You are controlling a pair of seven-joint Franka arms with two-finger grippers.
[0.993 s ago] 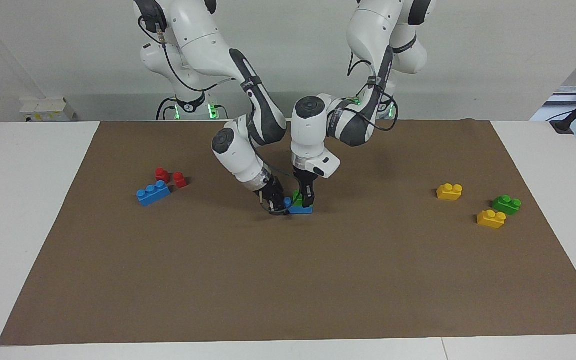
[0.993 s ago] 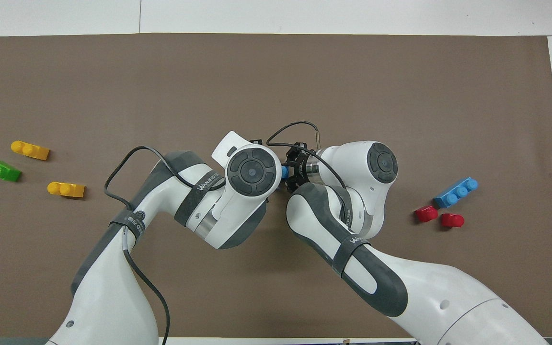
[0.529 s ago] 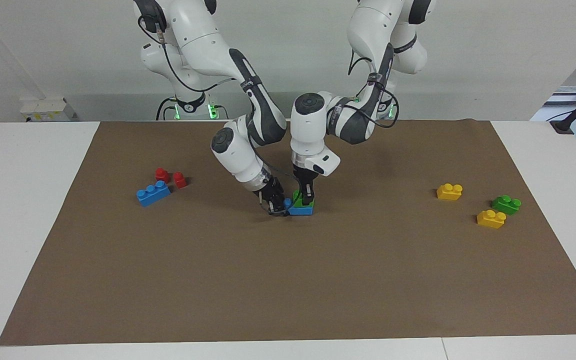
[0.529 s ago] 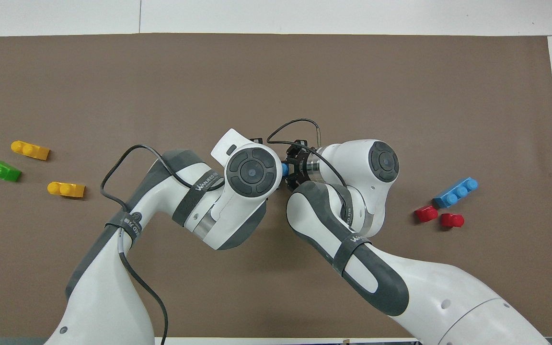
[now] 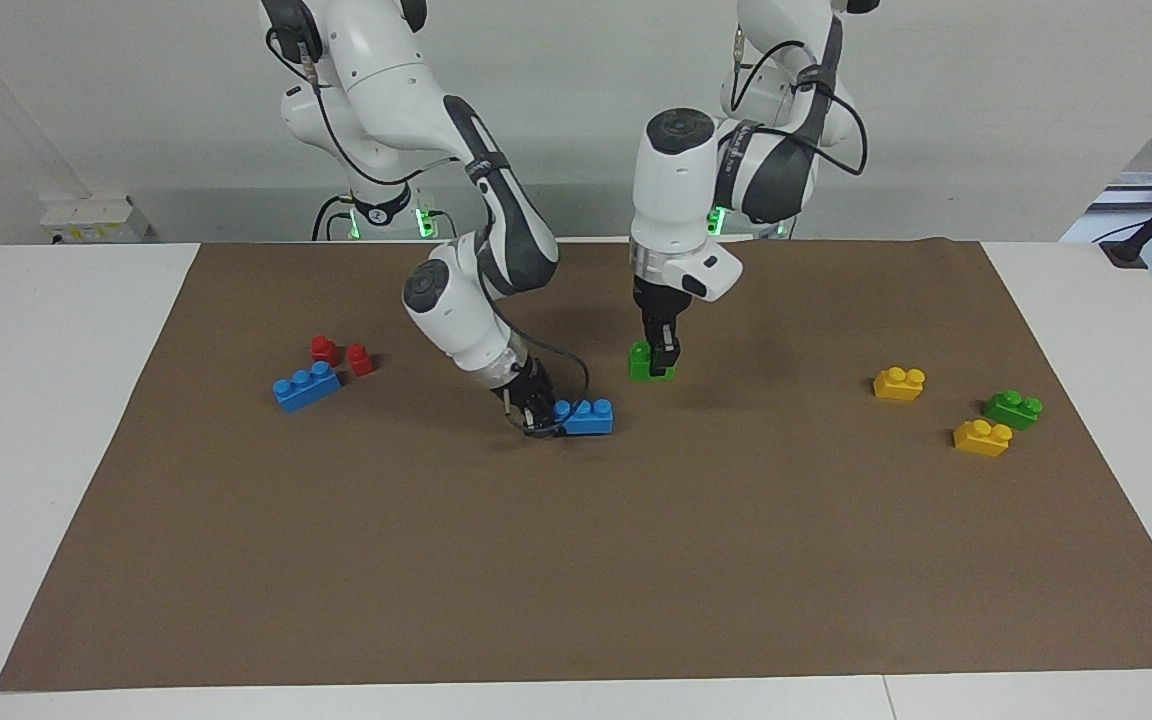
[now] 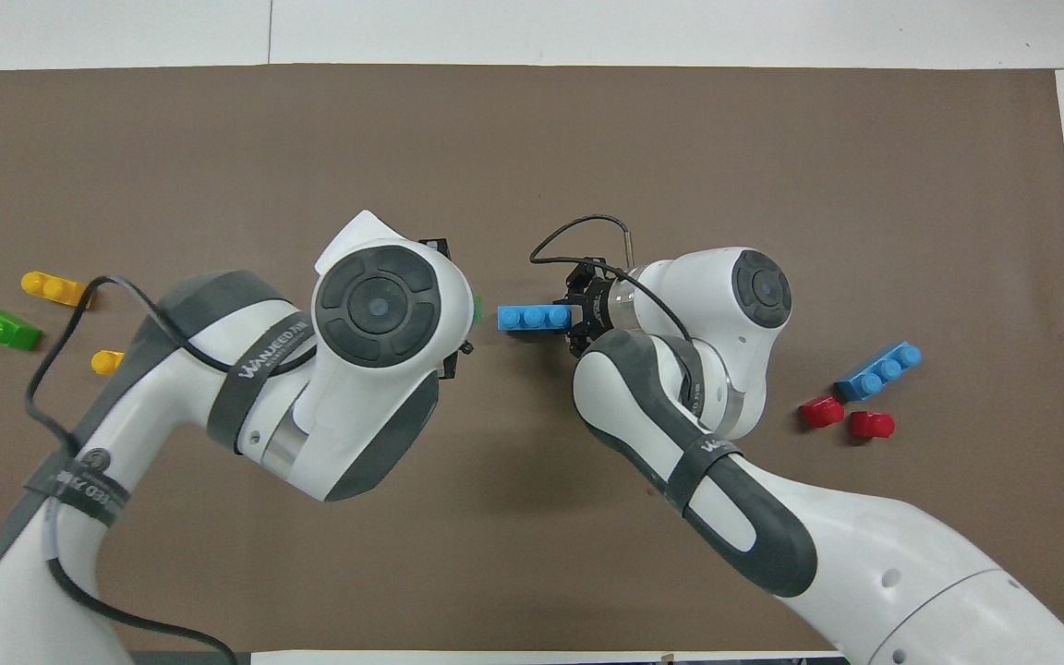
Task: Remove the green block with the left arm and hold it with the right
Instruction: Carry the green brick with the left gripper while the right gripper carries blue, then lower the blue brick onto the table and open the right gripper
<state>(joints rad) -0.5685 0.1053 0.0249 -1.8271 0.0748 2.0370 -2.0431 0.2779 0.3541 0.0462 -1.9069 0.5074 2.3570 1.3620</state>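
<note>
The lime-green block (image 5: pixel 644 363) hangs in the air, off the three-stud blue brick (image 5: pixel 586 416), with my left gripper (image 5: pixel 664 357) shut on it from above. The blue brick lies on the brown mat (image 5: pixel 576 560), and my right gripper (image 5: pixel 542 417) is shut on the end of it that points toward the right arm's side. In the overhead view the left wrist covers the left gripper and nearly all of the green block (image 6: pixel 477 309). The blue brick (image 6: pixel 534 317) and the right gripper (image 6: pixel 576 318) show plainly there.
A second blue brick (image 5: pixel 306 386) and two red pieces (image 5: pixel 324 348) (image 5: pixel 360 359) lie toward the right arm's end. Two yellow bricks (image 5: pixel 899 383) (image 5: pixel 982 437) and a darker green brick (image 5: pixel 1013 408) lie toward the left arm's end.
My left gripper has pulled the green block up off the blue brick and carried it toward the left arm's side. The right gripper kept hold of the blue brick on the mat.
</note>
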